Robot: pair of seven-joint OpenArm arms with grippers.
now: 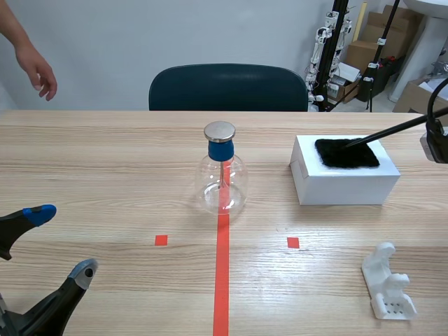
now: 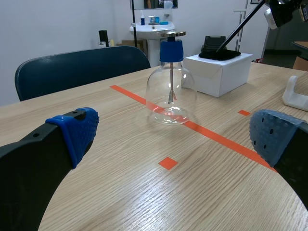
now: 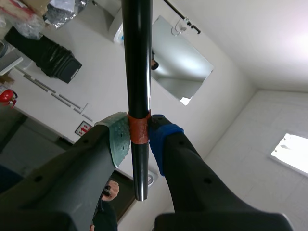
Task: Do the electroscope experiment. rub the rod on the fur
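**Rod (image 1: 392, 131) tip on the fur (image 1: 346, 152)**

My right jaws are clamped on the rod at its orange band. Its far tip touches the fur on the white box (image 1: 343, 187). Low over the bench (image 1: 105, 175), my left jaws gape wide, holding nothing.

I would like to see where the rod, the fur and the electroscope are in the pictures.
rod (image 1: 395, 129): scene view, middle of its black shaft.
fur (image 1: 346, 152): scene view, centre of the black patch on the white box (image 1: 343, 189).
electroscope (image 1: 222, 178): scene view, its clear glass flask.
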